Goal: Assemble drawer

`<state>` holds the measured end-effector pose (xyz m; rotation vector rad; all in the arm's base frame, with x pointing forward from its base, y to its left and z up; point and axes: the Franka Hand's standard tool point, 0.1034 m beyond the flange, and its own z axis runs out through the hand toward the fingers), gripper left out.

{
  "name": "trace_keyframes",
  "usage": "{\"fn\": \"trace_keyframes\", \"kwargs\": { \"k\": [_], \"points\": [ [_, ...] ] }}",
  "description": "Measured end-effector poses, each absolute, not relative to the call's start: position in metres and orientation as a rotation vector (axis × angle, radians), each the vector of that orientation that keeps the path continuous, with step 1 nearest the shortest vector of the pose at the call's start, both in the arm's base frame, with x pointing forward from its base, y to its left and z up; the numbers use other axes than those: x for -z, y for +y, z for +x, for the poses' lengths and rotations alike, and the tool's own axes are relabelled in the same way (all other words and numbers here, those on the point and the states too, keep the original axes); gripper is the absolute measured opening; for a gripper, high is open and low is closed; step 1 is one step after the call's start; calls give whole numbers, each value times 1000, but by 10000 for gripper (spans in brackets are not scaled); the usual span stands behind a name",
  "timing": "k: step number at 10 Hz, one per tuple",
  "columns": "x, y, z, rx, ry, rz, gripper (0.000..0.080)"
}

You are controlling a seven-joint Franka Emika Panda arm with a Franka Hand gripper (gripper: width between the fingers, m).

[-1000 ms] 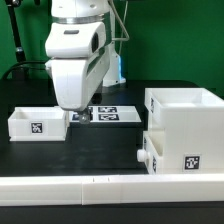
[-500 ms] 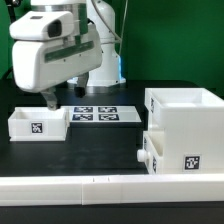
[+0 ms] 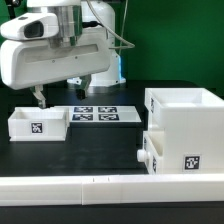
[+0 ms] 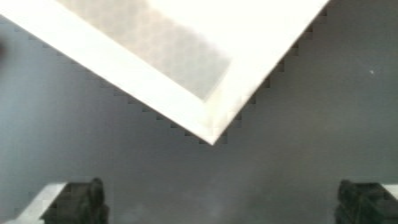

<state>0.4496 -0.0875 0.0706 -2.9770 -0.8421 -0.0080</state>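
A small open white drawer box [image 3: 38,124] with a marker tag lies on the black table at the exterior view's left. A large white drawer housing [image 3: 186,112] stands at the right, with a second white box [image 3: 172,152] with a knob low in front of it. My gripper [image 3: 38,98] hangs just above the small box's far edge, open and empty. In the wrist view, a corner of the white box [image 4: 178,55] lies ahead of the gripper [image 4: 221,205], and dark fingertips [image 4: 71,200] show at both lower edges, wide apart.
The marker board [image 3: 102,114] lies flat on the table between the small box and the housing. A white ledge [image 3: 100,185] runs along the table's front edge. A green wall stands behind the arm.
My gripper has swung toward the exterior view's left, from the marker board's edge to above the small drawer box, and the hand has turned. The parts have not moved.
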Motion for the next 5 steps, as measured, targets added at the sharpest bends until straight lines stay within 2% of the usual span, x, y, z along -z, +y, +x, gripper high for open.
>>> {"fn": "trace_keyframes", "kwargs": {
  "k": [2, 5],
  "points": [
    [-60, -95, 448, 72, -468, -3090, 649],
    [-38, -90, 417, 31, -12, -3127, 649]
  ]
}}
